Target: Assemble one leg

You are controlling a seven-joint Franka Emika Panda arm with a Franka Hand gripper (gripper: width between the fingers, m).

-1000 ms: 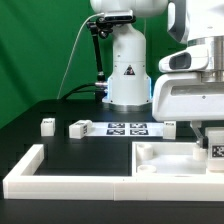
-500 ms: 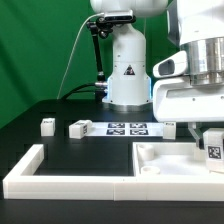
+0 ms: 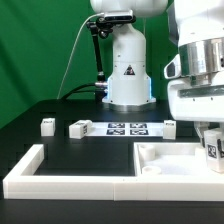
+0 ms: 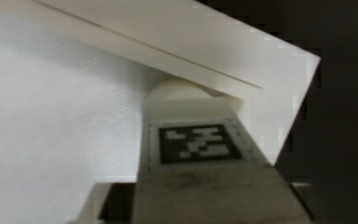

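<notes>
My gripper [image 3: 211, 138] is at the exterior view's right, shut on a leg [image 3: 213, 152], a small white block with a black-and-white tag. It holds the leg upright at the right corner of the large white square tray-like part [image 3: 170, 160]. In the wrist view the leg [image 4: 197, 140] stands between the jaws of my gripper [image 4: 202, 205], its rounded end against the tray-like part [image 4: 69, 110]. Three more legs lie on the black table: one [image 3: 47, 125], another [image 3: 80, 128] and a third [image 3: 170, 124].
The marker board [image 3: 128, 128] lies at the table's middle back. The long white L-shaped border wall [image 3: 40, 172] runs along the front and left. The robot base [image 3: 128, 70] stands behind, with a cable at the left.
The hand has turned in place, still holding the leg at the tray-like part's right corner. The loose legs have not moved.
</notes>
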